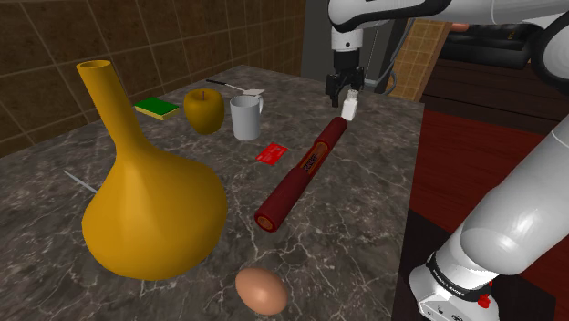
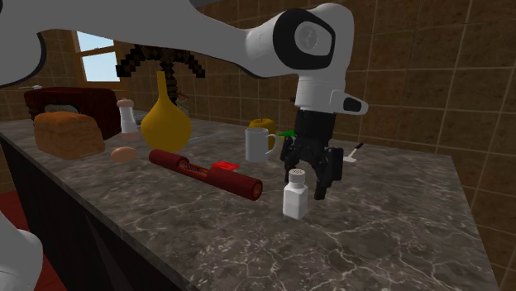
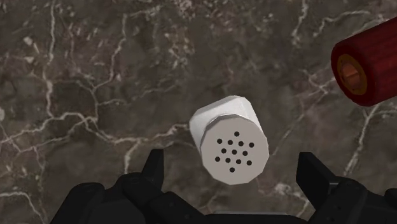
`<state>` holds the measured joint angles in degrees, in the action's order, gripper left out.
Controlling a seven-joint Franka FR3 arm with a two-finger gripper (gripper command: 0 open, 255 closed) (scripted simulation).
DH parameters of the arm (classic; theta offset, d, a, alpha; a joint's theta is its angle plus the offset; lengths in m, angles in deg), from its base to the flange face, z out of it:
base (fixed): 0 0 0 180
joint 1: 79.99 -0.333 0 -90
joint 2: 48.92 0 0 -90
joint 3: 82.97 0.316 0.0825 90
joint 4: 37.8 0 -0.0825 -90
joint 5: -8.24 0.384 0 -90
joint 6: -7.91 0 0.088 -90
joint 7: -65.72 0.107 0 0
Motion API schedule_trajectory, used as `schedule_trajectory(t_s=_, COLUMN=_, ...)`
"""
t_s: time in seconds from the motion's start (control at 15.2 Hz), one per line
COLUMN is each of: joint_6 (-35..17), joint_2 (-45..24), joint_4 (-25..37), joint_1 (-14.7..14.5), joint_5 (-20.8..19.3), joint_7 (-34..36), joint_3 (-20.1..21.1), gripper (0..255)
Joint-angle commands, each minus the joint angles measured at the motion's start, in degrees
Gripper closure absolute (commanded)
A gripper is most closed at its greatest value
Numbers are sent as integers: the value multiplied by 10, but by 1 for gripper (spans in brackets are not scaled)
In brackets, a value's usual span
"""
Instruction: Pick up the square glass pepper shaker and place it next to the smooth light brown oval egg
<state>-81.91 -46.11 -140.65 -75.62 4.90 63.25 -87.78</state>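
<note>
The job is only just getting going. The pepper shaker (image 2: 296,197), which is looking white with a grey cap full of little holes, is standing up straight on the dark marble counter (image 2: 389,231), just beside one end of the long dark red roll (image 2: 207,174). The black gripper (image 1: 346,93) is hanging right above it and pointing down. Its two fingers (image 3: 313,175) are standing wide apart, one on each side of the cap, and they are not touching it, so the gripper is not holding anything. In the second exterior view the fingers are reaching down about as low as the cap. The brown egg (image 1: 261,290) is lying well apart from the pepper shaker, past the other end of the red roll and near the big yellow vase (image 1: 150,210), close to the counter's edge at the bottom of the shoulder view. So, as I am judging it, none of the real work is done yet: the pepper shaker is not being grabbed, not being lifted and not sitting by the egg. What is left is going a bit lower if needed, squeezing the fingers shut on the pepper shaker, lifting it, carrying it the whole way along the red roll, and setting it down upright on the bare counter next to the egg. There is looking to be room there between the egg and the roll's end.
</note>
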Motion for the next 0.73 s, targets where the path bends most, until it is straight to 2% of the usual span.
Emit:
schedule_trajectory(t_s=0.0, joint_6=-1, joint_2=0, joint_4=-1, joint_1=0, joint_5=0, joint_7=0, joint_3=0, gripper=0)
schedule_trajectory(t_s=0.2, joint_6=-1, joint_2=0, joint_4=-1, joint_1=0, joint_5=0, joint_7=0, joint_3=0, gripper=0)
schedule_trajectory(t_s=0.26, joint_6=-1, joint_2=0, joint_4=-1, joint_1=0, joint_5=0, joint_7=0, joint_3=0, gripper=255)
schedule_trajectory(t_s=0.66, joint_6=-1, joint_2=0, joint_4=-1, joint_1=0, joint_5=0, joint_7=0, joint_3=0, gripper=255)
